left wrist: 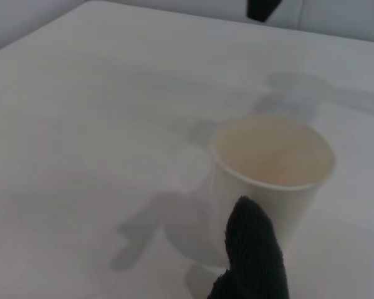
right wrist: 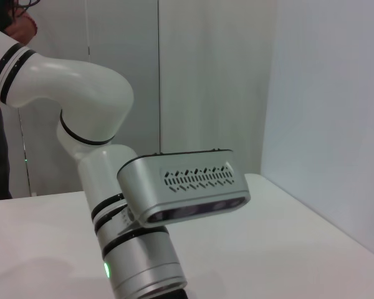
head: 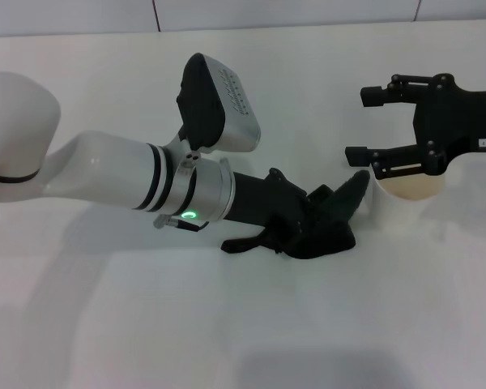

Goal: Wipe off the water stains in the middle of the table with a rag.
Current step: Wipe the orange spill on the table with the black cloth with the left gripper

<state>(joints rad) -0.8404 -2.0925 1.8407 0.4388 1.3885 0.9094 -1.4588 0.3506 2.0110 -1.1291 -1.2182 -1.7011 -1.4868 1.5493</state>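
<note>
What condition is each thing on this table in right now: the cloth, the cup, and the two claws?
rag: crumpled, held in the left claw.
left claw: closed on the rag; fingers hidden in the black cloth.
cup: upright, looks empty, beside the rag's raised corner.
right claw: open, in the air above the cup.
water stains: none visible, perhaps covered by the rag.
</note>
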